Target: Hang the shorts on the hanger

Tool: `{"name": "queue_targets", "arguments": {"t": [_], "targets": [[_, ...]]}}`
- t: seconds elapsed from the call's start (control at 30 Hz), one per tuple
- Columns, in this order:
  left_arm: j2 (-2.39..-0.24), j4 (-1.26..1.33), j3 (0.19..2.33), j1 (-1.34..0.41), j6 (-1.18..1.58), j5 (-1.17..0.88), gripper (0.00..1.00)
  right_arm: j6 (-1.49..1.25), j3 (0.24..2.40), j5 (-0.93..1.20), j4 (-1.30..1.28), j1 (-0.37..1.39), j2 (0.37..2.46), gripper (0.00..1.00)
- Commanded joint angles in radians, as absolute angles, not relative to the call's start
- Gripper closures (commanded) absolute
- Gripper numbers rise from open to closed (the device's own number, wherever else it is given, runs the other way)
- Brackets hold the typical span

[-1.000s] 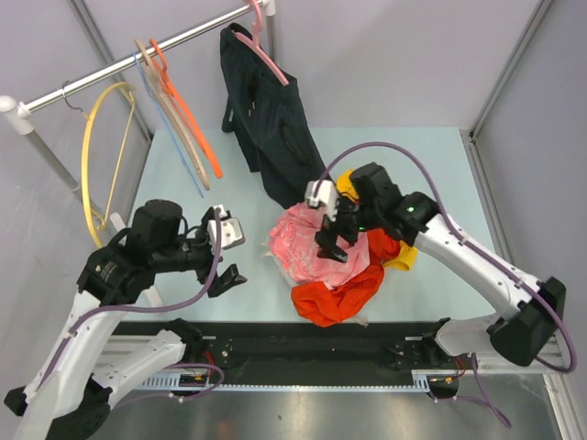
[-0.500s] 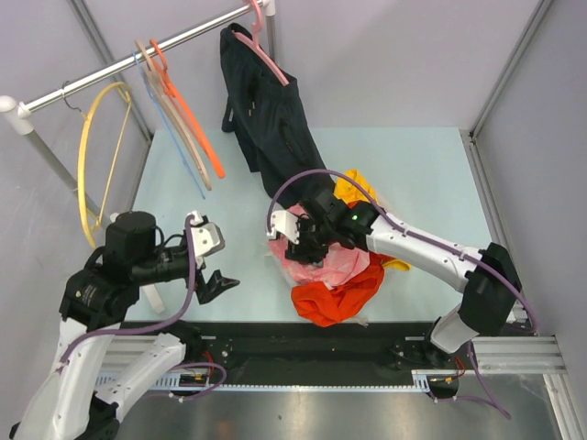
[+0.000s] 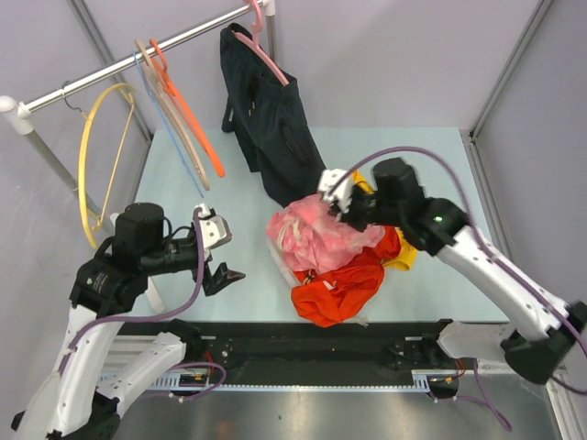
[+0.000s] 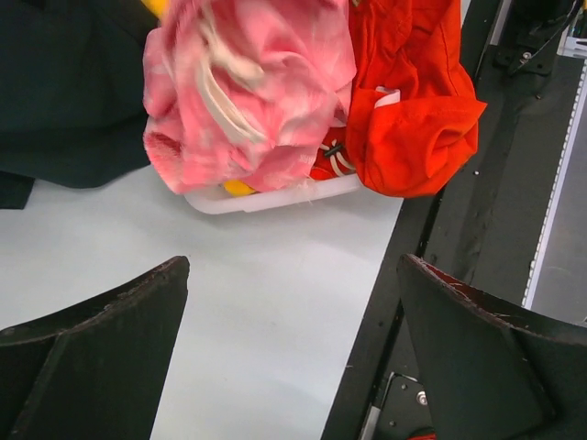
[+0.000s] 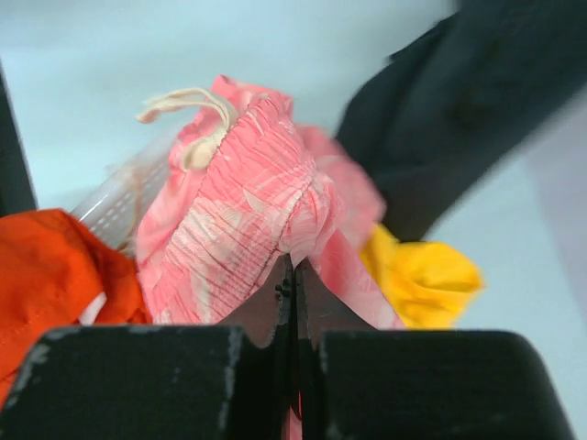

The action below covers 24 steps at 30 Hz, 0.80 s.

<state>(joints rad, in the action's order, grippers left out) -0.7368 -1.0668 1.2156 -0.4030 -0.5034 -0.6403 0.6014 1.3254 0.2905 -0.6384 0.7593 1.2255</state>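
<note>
Pulled back toward 2 o'clock since half a second ago, the right gripper [image 3: 348, 209] pinches its jaws tight on the shorts [image 3: 310, 240], which bunch above the orange-red garment [image 3: 335, 291] at table centre. At 8 o'clock the left gripper [image 3: 223, 275] hangs with jaws wide, holding nothing. The hanger [image 3: 89, 174] hangs from the rail [image 3: 138, 59] at 10 o'clock.

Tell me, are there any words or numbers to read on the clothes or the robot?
None can be read. The small white patch on the orange-red garment is too blurred to show print, and the pink shorts carry only a pale pattern.
</note>
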Motion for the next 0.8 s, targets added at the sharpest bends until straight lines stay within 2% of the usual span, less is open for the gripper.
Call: {"name": "queue_targets", "arguments": {"t": [0.0, 0.23, 0.47, 0.6, 0.77], "targets": [[-0.776, -0.962, 1.258, -0.402, -0.537, -0.703, 0.0, 0.532, 1.362, 0.409, -0.516, 0.648, 1.095, 1.0], [-0.873, -0.833, 1.334, -0.517, -0.523, -0.625, 0.0, 0.465, 1.362, 0.531, -0.43, 0.532, 0.965, 1.0], [-0.955, -0.674, 1.361, -0.702, -0.58, -0.457, 0.0, 0.552, 1.362, 0.647, -0.523, 0.532, 0.902, 1.0], [-1.0, -0.568, 1.368, -0.782, -0.685, -0.398, 0.0, 0.558, 1.362, 0.679, -0.583, 0.543, 0.893, 1.0], [-0.996, -0.39, 1.269, -0.969, -0.876, -0.224, 0.0, 0.532, 1.362, 0.693, -0.607, 0.572, 0.902, 1.0]]}}
